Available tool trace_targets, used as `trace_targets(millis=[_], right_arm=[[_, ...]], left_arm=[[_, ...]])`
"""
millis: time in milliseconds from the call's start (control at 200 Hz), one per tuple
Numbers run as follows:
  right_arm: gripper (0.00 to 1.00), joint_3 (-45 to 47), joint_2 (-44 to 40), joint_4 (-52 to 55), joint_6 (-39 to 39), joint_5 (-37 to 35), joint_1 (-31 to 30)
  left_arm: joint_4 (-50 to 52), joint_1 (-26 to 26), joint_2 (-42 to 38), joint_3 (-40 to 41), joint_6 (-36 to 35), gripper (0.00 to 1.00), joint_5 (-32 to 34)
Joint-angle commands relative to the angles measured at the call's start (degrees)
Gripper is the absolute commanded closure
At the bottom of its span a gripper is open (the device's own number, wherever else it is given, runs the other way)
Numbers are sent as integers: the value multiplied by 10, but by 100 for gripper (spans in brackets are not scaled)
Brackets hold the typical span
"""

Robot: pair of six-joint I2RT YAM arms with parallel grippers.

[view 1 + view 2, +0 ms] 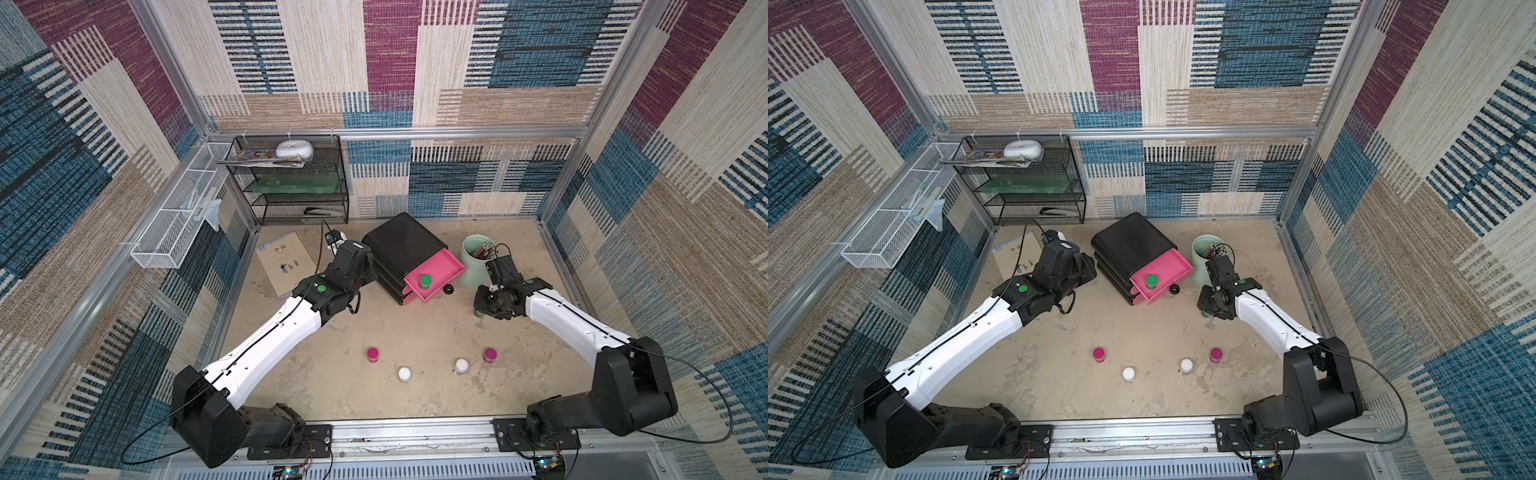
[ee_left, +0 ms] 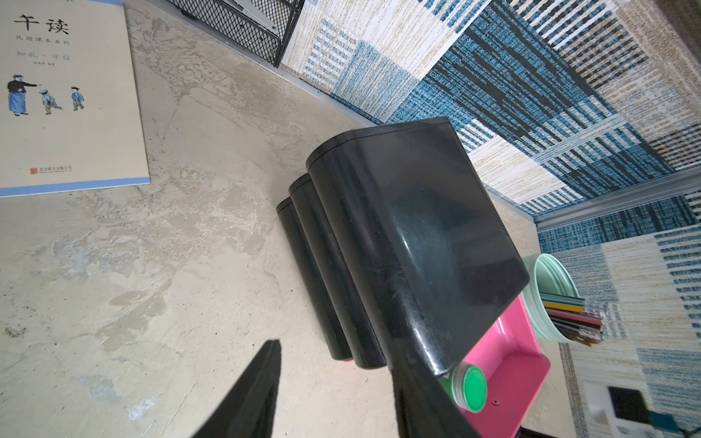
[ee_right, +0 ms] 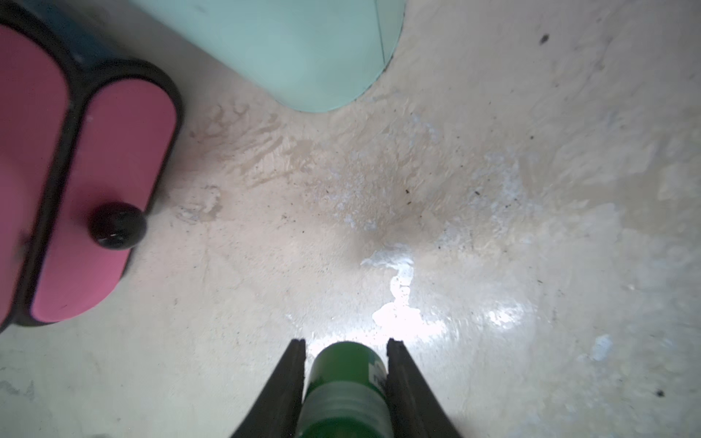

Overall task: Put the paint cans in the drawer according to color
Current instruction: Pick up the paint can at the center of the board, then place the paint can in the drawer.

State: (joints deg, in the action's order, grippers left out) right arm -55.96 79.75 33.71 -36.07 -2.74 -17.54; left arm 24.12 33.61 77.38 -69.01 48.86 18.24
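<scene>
The black drawer [image 1: 399,241] [image 1: 1129,241] [image 2: 417,227] has its top pink tray [image 1: 446,266] pulled out, with one green paint can [image 1: 424,281] [image 1: 1151,281] [image 2: 470,386] standing in it. My right gripper [image 3: 346,364] [image 1: 480,309] is shut on another green paint can [image 3: 343,379], low over the floor to the right of the drawer. My left gripper [image 2: 333,364] [image 1: 371,272] is open in the air left of the drawer. Two magenta cans [image 1: 373,354] [image 1: 490,354] and two white cans [image 1: 404,373] [image 1: 461,365] stand on the floor near the front.
A mint pencil cup [image 1: 476,257] [image 3: 303,49] stands right of the drawer, close behind my right gripper. A book [image 1: 284,262] [image 2: 68,94] lies at the left. A black wire rack [image 1: 299,183] stands at the back left, with a white mesh basket [image 1: 178,216] on the left wall.
</scene>
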Motion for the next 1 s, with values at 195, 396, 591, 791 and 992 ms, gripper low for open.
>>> trace_targets(millis=[195, 396, 591, 791, 992], right_arm=[[75, -231, 27, 124, 62, 3, -19], [73, -422, 164, 172, 101, 9, -79], [74, -479, 243, 170, 118, 19, -98], [73, -485, 284, 163, 129, 17, -102], [71, -465, 297, 137, 125, 11, -107]], left_arm=[[14, -9, 7, 27, 55, 44, -16], [18, -12, 0, 37, 59, 44, -16], [26, -20, -22, 55, 62, 45, -13], [35, -29, -36, 66, 62, 45, -14], [38, -35, -42, 69, 56, 45, -23]])
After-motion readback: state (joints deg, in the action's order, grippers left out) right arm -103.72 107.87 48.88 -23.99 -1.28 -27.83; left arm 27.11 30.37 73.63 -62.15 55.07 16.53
